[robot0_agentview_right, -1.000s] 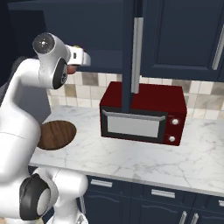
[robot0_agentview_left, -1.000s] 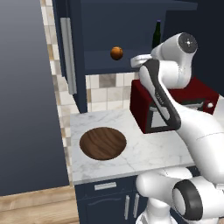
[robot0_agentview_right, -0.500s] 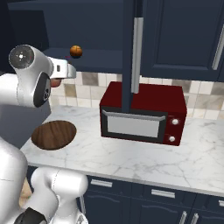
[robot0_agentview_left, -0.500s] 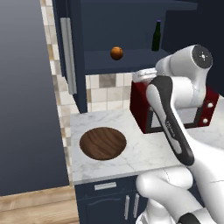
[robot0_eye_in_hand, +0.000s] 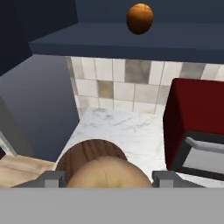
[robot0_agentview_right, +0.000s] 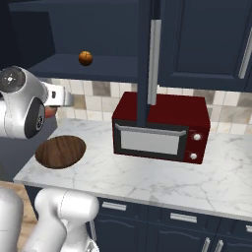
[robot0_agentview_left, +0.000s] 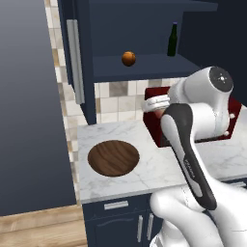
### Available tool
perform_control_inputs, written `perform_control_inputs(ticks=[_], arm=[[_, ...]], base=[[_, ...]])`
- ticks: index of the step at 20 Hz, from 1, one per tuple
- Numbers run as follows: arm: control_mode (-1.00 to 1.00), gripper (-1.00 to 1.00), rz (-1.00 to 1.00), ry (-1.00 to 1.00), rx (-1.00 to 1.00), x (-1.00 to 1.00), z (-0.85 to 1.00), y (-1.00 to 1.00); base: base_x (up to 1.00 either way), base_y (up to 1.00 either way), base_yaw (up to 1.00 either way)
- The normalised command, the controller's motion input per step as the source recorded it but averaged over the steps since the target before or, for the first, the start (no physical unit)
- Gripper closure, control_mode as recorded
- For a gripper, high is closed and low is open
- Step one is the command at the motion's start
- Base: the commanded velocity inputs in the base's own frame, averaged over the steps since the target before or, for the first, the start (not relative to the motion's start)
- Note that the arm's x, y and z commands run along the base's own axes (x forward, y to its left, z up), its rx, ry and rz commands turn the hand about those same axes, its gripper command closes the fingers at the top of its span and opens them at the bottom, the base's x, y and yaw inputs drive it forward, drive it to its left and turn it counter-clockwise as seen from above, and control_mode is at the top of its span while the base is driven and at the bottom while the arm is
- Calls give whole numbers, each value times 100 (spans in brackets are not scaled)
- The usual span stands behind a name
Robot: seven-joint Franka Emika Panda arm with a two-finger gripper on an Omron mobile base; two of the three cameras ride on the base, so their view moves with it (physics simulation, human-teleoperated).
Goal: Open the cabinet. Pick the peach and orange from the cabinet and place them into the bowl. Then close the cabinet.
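Brown wooden bowl (robot0_agentview_left: 114, 157) lies on the marble counter (robot0_agentview_left: 144, 144), at about 8 o'clock from the gripper (robot0_agentview_left: 155, 108). The gripper holds the peach (robot0_eye_in_hand: 107, 173) between its jaws, in the air above the counter. The orange (robot0_agentview_left: 128, 58) sits on the shelf of the open cabinet (robot0_agentview_left: 144, 65), at 11 o'clock from the gripper.

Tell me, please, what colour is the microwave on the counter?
Dark red microwave, with a silver door handle; clearest in the right base view.

Marble counter (robot0_agentview_right: 147, 177), tiled backsplash (robot0_agentview_right: 98, 96), red microwave (robot0_agentview_right: 160, 129), wooden floor (robot0_agentview_left: 38, 231).
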Motion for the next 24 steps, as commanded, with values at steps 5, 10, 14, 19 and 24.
perform_control_inputs(ticks=[5, 10, 14, 19, 24], arm=[[-100, 100, 2, 8, 0, -7, -48, 31], [-100, 100, 0, 7, 0, 1, -28, 18], [-100, 100, 0, 7, 0, 6, -27, 15], [-100, 100, 0, 9, 0, 2, -22, 16], [-100, 100, 0, 6, 0, 3, -24, 14]], base=[[0, 0, 0], [0, 0, 0], [0, 0, 0], [0, 0, 0], [0, 0, 0]])
